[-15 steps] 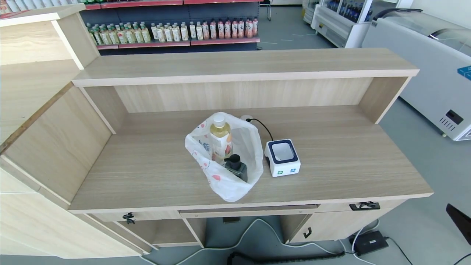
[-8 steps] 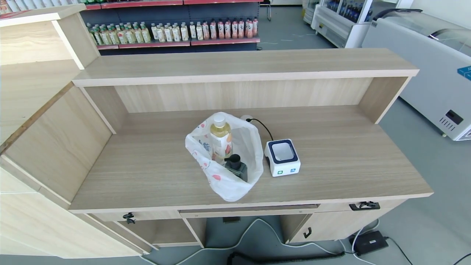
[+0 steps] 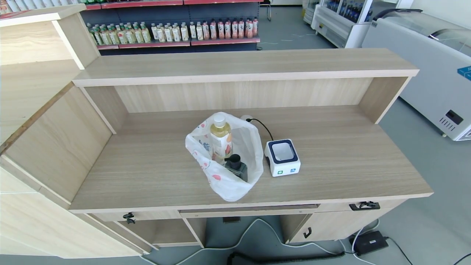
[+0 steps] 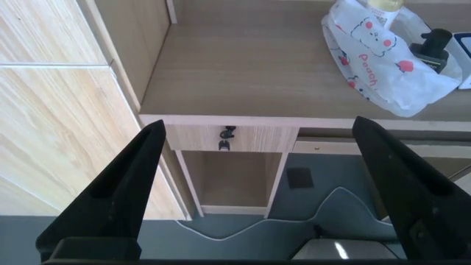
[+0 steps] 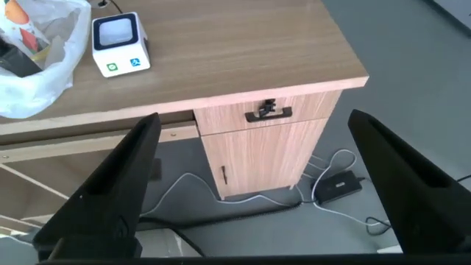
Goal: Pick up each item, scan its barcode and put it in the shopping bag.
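Found bottle [image 3: 220,137] and dark dispenser [image 3: 235,165] stowed in shopping bag [image 3: 220,186] beside scanner [image 3: 282,157], apparently scanned already; noted left pincer [image 4: 254,195] and right pincer [image 5: 254,188] apart, holding nothing.

Red lettering is showing on the white shopping bag [image 4: 366,60], which is sitting near the middle of the countertop's [image 3: 349,162] front edge, and it is reading "Peach". The label on the bottle [image 3: 220,140] inside the bag and the green and blue marks on the front of the scanner [image 3: 282,157] beside it are showing no readable words.
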